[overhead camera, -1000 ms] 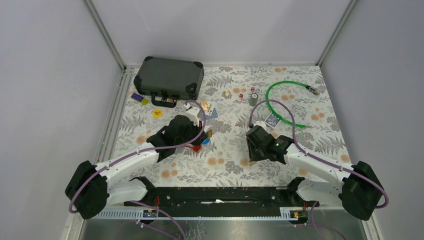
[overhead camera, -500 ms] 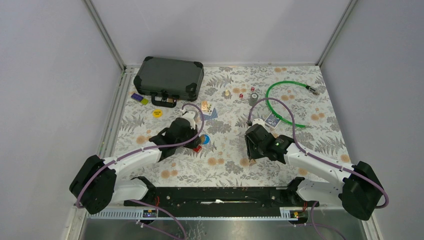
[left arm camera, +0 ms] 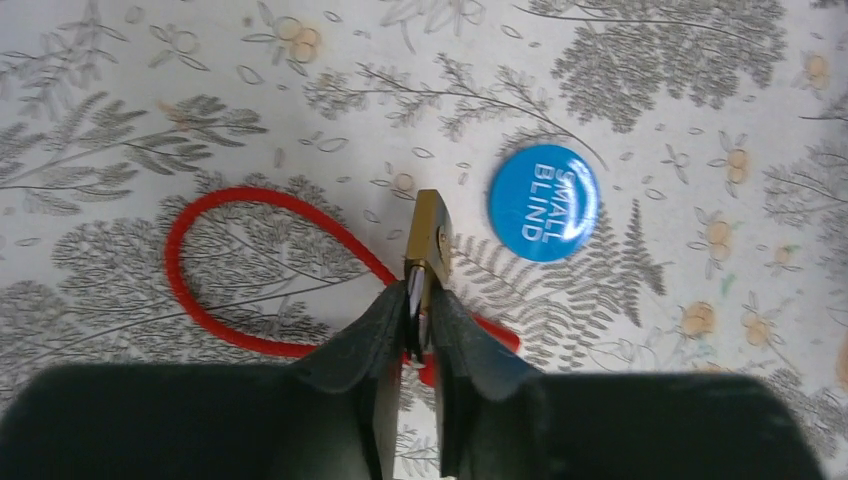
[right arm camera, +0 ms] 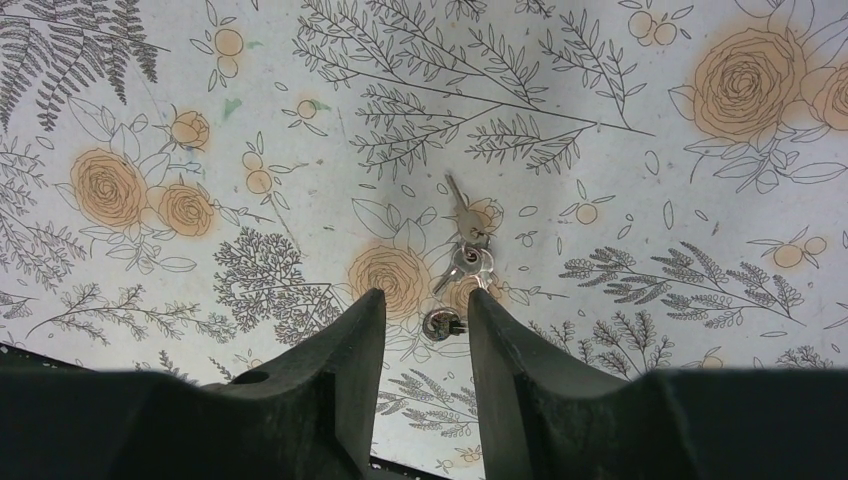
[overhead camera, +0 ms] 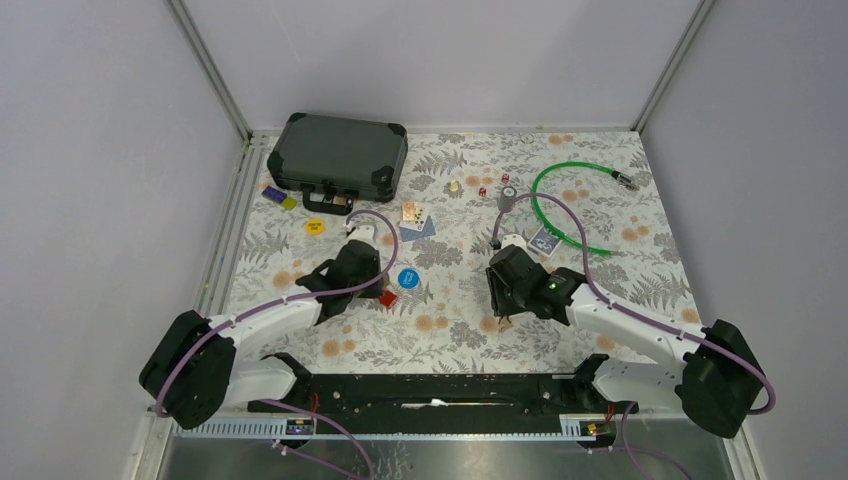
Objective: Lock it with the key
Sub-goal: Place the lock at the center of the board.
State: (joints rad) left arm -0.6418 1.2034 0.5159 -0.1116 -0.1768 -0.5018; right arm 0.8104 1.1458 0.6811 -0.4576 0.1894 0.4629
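Floral counter (overhead camera: 440, 335) carried the keys (right arm camera: 462, 262), lying loose between parted fingers of the right end effector (right arm camera: 425, 300). Left end effector (left arm camera: 420, 300) pinched the brass lock (left arm camera: 428, 235) beside a blue chip (left arm camera: 543, 203).

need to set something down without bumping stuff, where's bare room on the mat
Bare: between left arm and right arm, nearer than the blue chip; also by the mat's right edge, nearer than the green cable. Crowded: in front of the case, cards and dice.

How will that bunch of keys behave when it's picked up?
Probably floppy: the keys splay from a small ring, so they would likely dangle and swing. Thin, flat metal lying flush on the table, so possibly slippery to pinch.
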